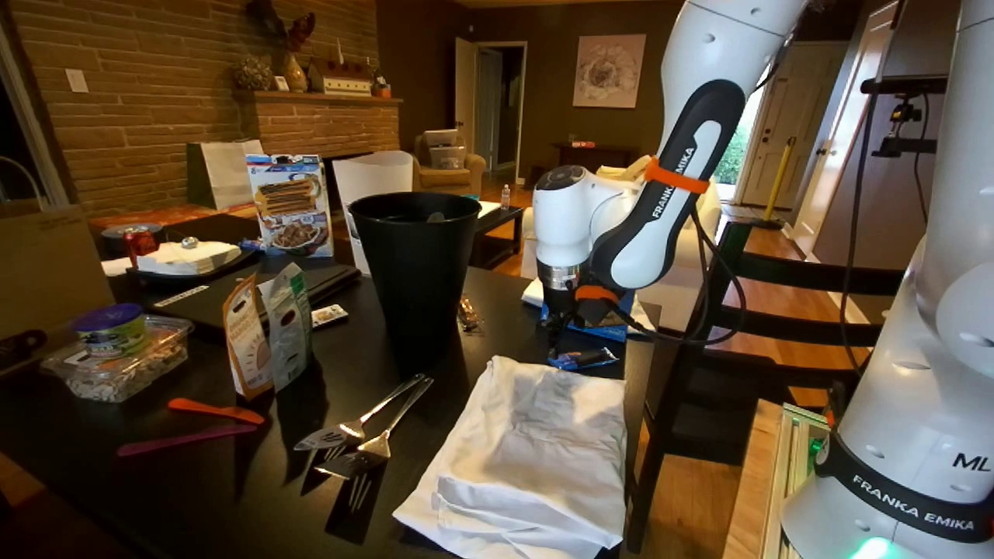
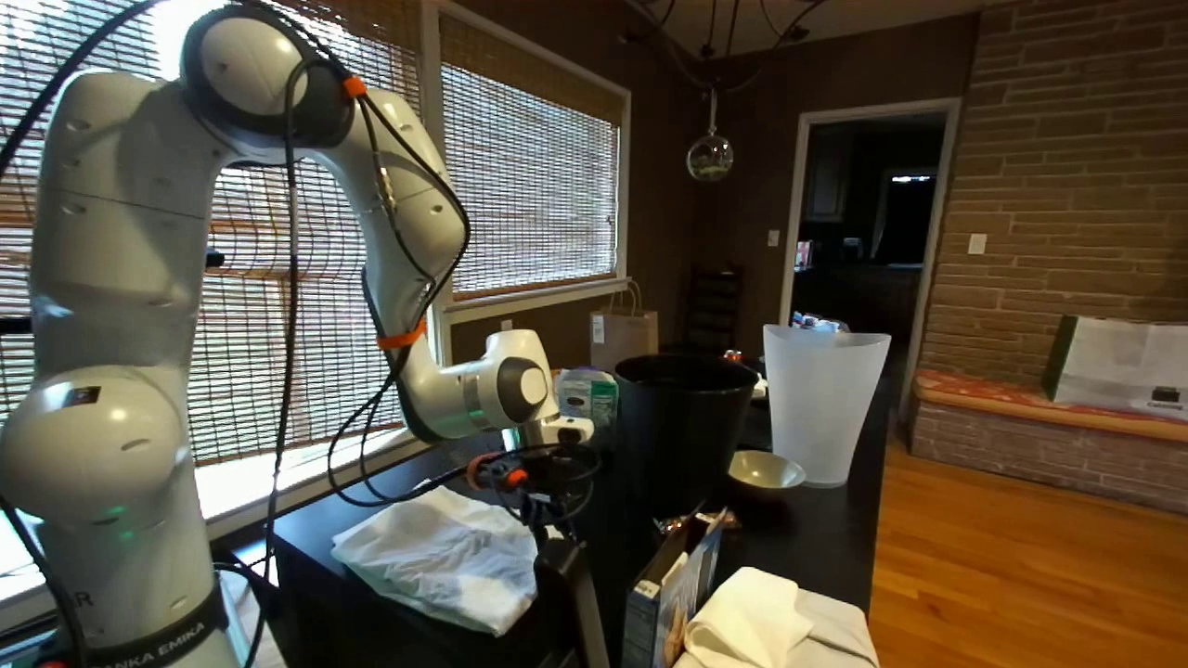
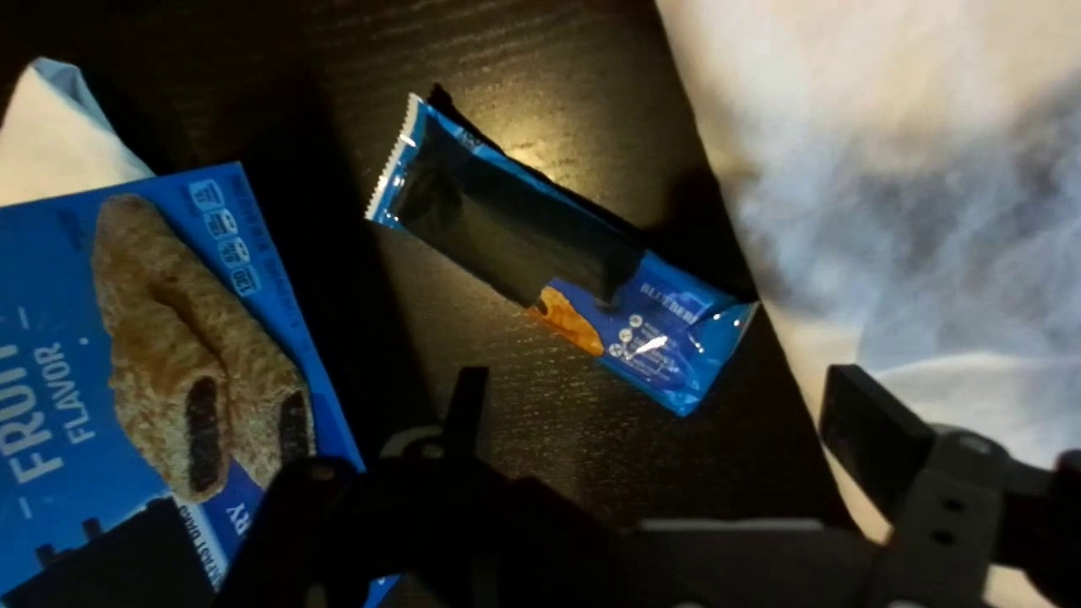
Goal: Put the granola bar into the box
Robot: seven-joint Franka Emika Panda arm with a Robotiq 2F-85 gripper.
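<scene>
Gap between box [image 3: 169, 355] and bar [image 3: 557, 253]

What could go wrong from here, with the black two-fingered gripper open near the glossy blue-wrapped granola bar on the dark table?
The gripper might catch the rumpled white cloth along with the granola bar, whose end lies right by the cloth's edge. On its other side, it could bump the bright-blue printed cardboard carton, which it partly covers in the wrist view.
</scene>
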